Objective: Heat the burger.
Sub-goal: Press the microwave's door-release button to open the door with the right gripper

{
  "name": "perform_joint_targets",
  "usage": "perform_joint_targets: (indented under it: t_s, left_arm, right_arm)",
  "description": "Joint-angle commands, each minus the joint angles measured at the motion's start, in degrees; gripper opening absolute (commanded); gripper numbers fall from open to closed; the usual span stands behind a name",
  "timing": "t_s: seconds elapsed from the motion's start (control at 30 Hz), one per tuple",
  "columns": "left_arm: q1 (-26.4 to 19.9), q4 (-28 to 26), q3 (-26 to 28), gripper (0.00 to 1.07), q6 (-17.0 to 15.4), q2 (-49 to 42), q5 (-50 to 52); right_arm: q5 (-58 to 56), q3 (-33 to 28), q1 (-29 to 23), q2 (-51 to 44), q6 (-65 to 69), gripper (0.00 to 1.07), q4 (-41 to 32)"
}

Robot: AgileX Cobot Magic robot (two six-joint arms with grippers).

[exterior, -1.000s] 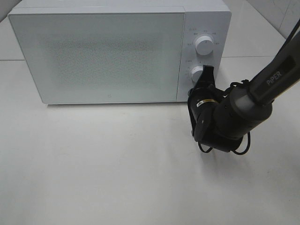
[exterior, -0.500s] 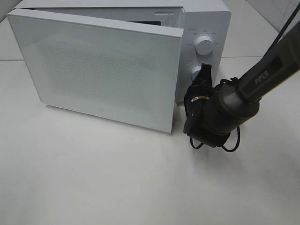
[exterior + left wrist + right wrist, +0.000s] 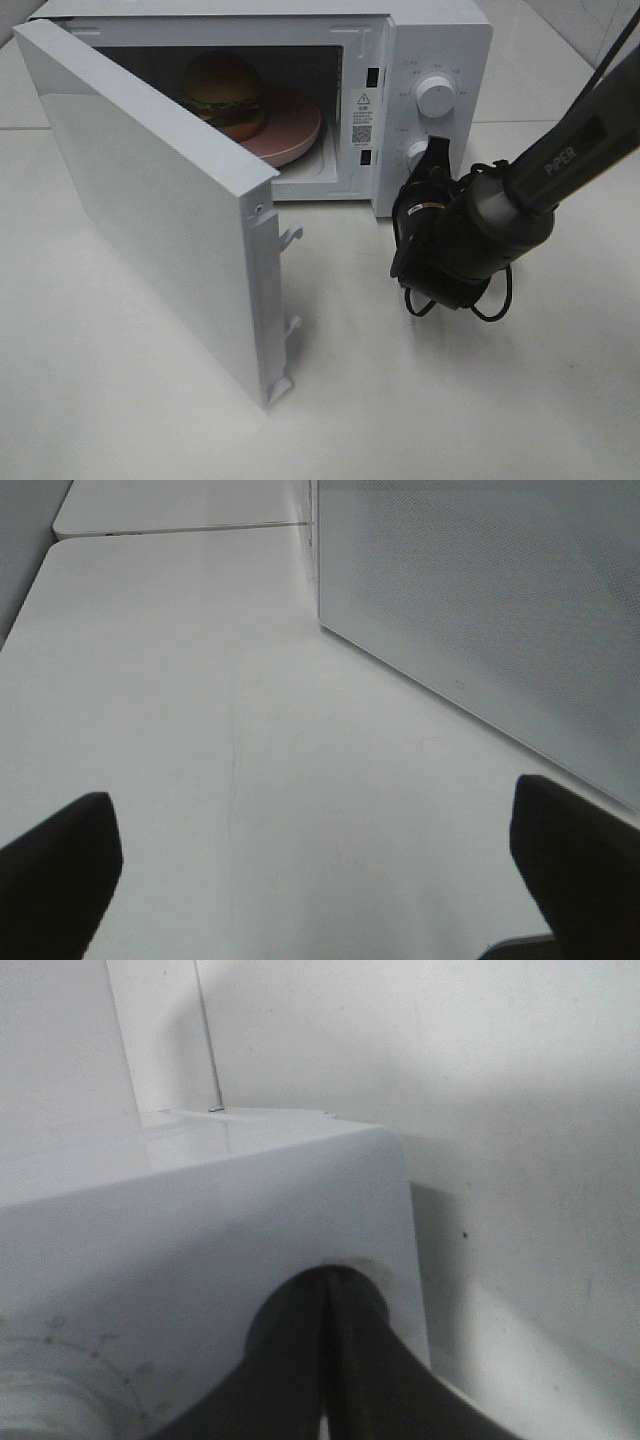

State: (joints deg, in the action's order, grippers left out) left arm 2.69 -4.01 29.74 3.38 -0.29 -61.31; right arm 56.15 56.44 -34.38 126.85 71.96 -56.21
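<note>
The burger (image 3: pixel 224 92), with a golden-brown bun, sits on a round pink plate (image 3: pixel 298 132) inside the white microwave (image 3: pixel 440 40). The microwave door (image 3: pixel 150 220) stands swung wide open to the left. My right gripper (image 3: pixel 437 152) is shut with nothing in it, its tips against the control panel at the lower knob (image 3: pixel 415 153). In the right wrist view the closed tips of my right gripper (image 3: pixel 328 1282) press on the microwave's front. My left gripper (image 3: pixel 320 830) stands open over bare table, with the door's outer face (image 3: pixel 480 600) ahead of it; it is out of the exterior high view.
An upper knob (image 3: pixel 435 95) sits above the lower one on the panel. The open door's latch hooks (image 3: pixel 290 237) stick out over the table in front of the microwave. White table (image 3: pixel 420 400) stretches in front and to the right.
The microwave door has swung from shut to wide open, uncovering the burger and plate. My right gripper stays shut at the lower knob, with its arm shifted slightly left.
</note>
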Motion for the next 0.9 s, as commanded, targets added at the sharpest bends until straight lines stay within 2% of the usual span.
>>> perform_joint_targets:
  t_s: [0.03,0.17,0.53,0.9]
  left_arm:
    - [-0.11,-0.46,-0.17,0.98,0.17,-0.92,0.11]
    - [-0.11,-0.46,-0.17,0.98,0.17,-0.92,0.11]
    - [-0.11,-0.46,-0.17,0.98,0.17,-0.92,0.11]
    - [-0.11,-0.46,-0.17,0.98,0.17,-0.92,0.11]
  right_arm:
    - [5.27,3.84,2.86,-1.55,-1.78,0.00,8.65]
    - [3.95,1.78,2.86,-3.15,-2.52,0.00,8.42]
    - [-8.88,-5.10,2.86,-8.42,-6.02,0.00,9.22]
    - [-20.40,-12.32,2.98,-16.33,-20.57,0.00,11.80]
